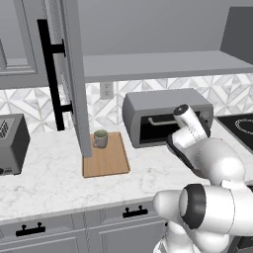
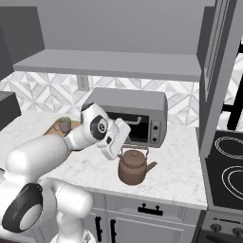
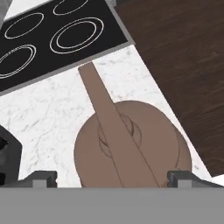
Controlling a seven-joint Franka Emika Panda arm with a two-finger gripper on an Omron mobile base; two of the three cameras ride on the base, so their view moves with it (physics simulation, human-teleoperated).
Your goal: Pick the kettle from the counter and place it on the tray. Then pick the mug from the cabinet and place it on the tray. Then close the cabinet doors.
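That squat brown kettle looks heavy and slick, so the wide-open, empty gripper should probably pinch its thin arched handle.

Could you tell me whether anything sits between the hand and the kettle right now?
Nothing visible does. The open hand hovers just above the kettle, its fingertips on either side of the arched handle, with counter and the black cooktop nearby.
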